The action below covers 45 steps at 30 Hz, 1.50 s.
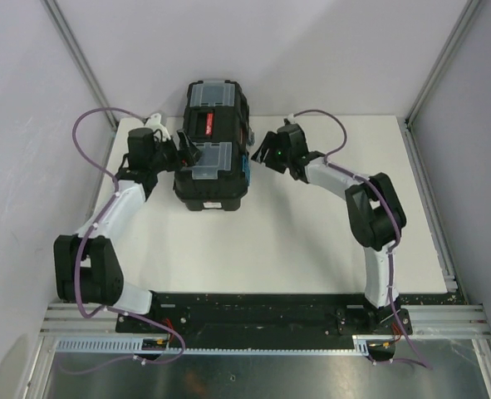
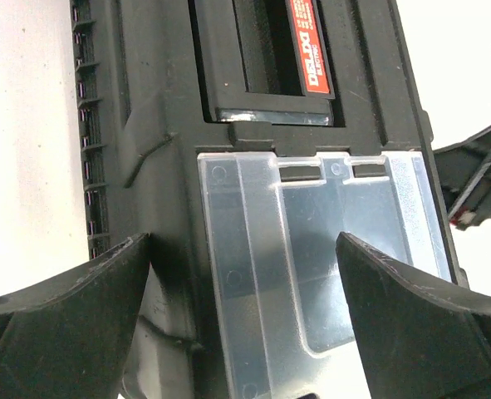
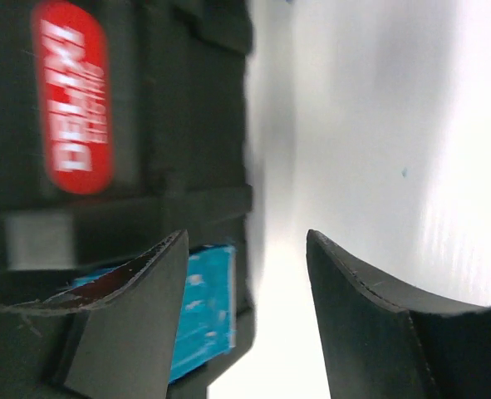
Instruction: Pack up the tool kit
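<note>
Top view, toolbox: the black toolbox (image 1: 197,187) stands on the white table (image 1: 303,241), at its far middle, lid shut, between the two arms.
Top view, lid: a clear lid compartment (image 1: 213,160) at the near end, a second clear compartment (image 1: 212,94) at the far end, and the red-marked handle (image 1: 209,125) lying between them.
Top view, left gripper: the left gripper (image 1: 187,154) sits at the toolbox's left edge, beside the near clear compartment.
Top view, right gripper: the right gripper (image 1: 262,154) is just off the toolbox's right side, near a blue latch (image 1: 245,162).
Left wrist view, toolbox: the black lid fills the frame, the near clear compartment (image 2: 311,241) in the middle and the handle's red label (image 2: 310,46) above it.
Left wrist view, left gripper: its fingers (image 2: 62,316) stand wide apart, released, one over the toolbox's edge and one over the clear compartment; nothing is clamped between them.
Right wrist view, toolbox: blurred, but the toolbox's black side (image 3: 179,125) takes the left half, with the red label (image 3: 72,108) up top and the blue latch (image 3: 208,307) low down.
Right wrist view, right gripper: released; one finger (image 3: 129,324) lies in front of the blue latch and the other is over bare table (image 3: 378,125). Part of the toolbox and some table show in the gap, and nothing is grasped.
</note>
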Available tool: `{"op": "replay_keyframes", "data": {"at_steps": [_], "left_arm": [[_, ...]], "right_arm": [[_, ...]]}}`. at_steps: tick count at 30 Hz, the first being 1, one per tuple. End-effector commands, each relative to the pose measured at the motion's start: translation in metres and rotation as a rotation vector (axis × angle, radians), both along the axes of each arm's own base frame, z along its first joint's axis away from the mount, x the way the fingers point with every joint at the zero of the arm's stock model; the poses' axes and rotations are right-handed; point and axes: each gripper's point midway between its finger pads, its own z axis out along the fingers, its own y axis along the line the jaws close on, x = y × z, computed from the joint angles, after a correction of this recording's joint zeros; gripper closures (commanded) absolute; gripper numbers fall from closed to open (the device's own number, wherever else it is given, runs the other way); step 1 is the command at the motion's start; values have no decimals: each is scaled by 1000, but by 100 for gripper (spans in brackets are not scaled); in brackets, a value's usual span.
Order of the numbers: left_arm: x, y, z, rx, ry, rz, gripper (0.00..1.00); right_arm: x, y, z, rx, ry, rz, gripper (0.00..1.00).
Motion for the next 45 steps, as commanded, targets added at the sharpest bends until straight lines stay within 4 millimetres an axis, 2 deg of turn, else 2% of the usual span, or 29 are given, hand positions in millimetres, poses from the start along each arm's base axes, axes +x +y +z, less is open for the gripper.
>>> {"op": "replay_keyframes", "data": {"at_steps": [1, 3, 5, 8, 10, 13, 16, 22, 29, 35, 39, 42, 45], "left_arm": [[-34, -2, -43, 65, 274, -37, 5], [-20, 8, -33, 57, 257, 21, 5], [-8, 16, -27, 56, 245, 65, 4], [10, 20, -20, 64, 221, 87, 4], [22, 20, -18, 59, 215, 88, 4], [33, 15, -24, 29, 236, 77, 8], [31, 3, -35, -37, 285, 31, 14], [0, -12, -53, -103, 361, -43, 20], [-50, -25, -53, -166, 396, -125, 23], [-99, -40, -56, -211, 425, -193, 26], [-134, -40, -52, -231, 408, -188, 27], [-157, -35, -51, -232, 377, -162, 26], [-167, -23, -52, -194, 330, -100, 22]], "right_arm": [[24, 2, 87, 79, -217, -17, 36], [31, 0, 96, 87, -243, -24, 36], [38, 5, 104, 103, -271, 0, 42], [45, 26, 111, 142, -291, 98, 53], [47, 41, 108, 167, -267, 167, 62], [43, 57, 94, 197, -193, 251, 72], [29, 64, 80, 221, -122, 307, 79], [-5, 69, 68, 264, -46, 392, 85], [-60, 86, 71, 303, -12, 556, 86], [-104, 89, 71, 305, 10, 634, 86], [-138, 79, 62, 243, 50, 637, 85], [-158, 66, 61, 187, 13, 606, 85], [-162, 45, 57, 159, -5, 504, 83]]}}
